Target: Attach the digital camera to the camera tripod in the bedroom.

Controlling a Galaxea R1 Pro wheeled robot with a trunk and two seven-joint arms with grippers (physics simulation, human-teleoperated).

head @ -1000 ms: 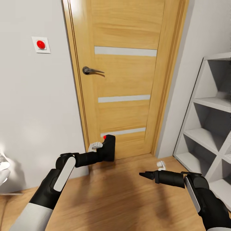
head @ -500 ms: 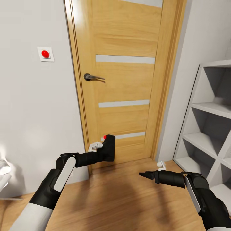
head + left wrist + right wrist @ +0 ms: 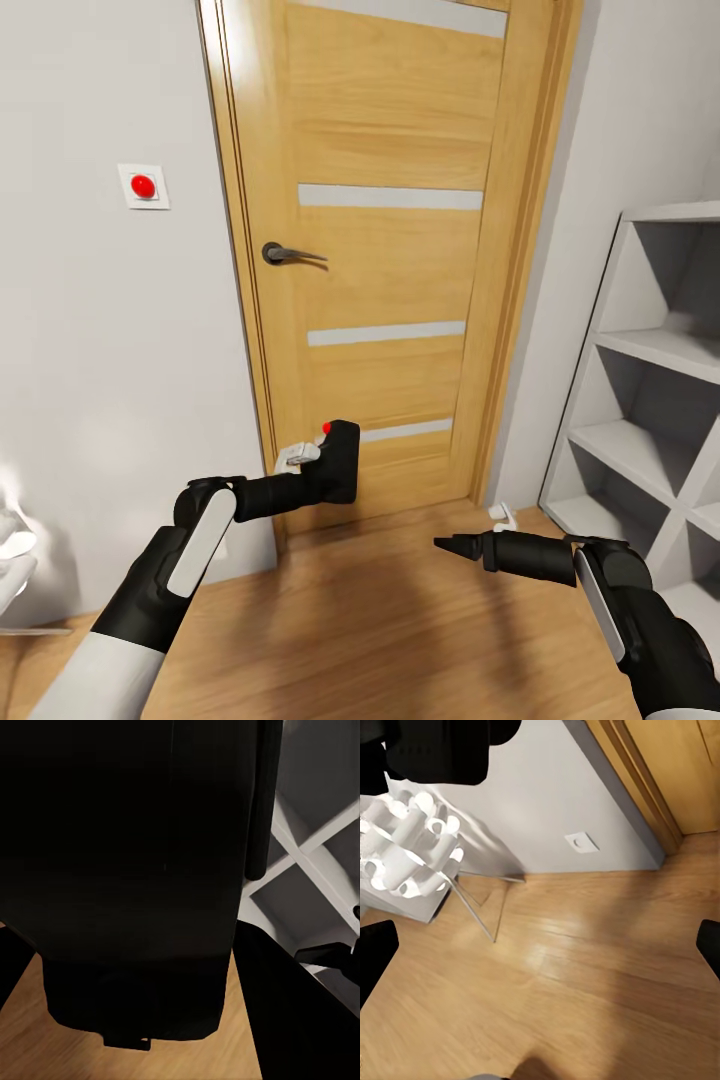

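Oak door [image 3: 395, 250] sits lower in the head view than a second ago: handle [image 3: 288, 254], red wall button [image 3: 144, 186] and white cube shelf [image 3: 650, 400] all dropped in frame together, a top glass strip came into sight. Camera tilt, not things moving. Both arms hold the same spots in frame as before.

Left arm: forearm reaches forward and up from lower left, wrist roughly level, left gripper [image 3: 325, 470] clamped on the digital camera [image 3: 338, 462]. Camera is black, boxy, red button on top, held up in the air in front of the door's lower part, above the wood plank floor [image 3: 380, 620]. Left wrist view: the camera's black body [image 3: 127, 870] blocks most of the picture, dark finger [image 3: 289, 1020] beside it, shelf cubes behind.

Right arm: comes in from lower right, forearm pointing left across the floor, right gripper [image 3: 447, 544] near level, empty, tips drawn to a point in the head view. Right wrist view shows dark finger edges at both sides of the picture with bare floor between, so the two views disagree; can't tell if those fingers are apart or together.

Right wrist view also: white lamp made of tubes [image 3: 409, 847] on thin metal legs by the pale grey wall, white wall plate [image 3: 582, 842] low on it, door frame edge beside.
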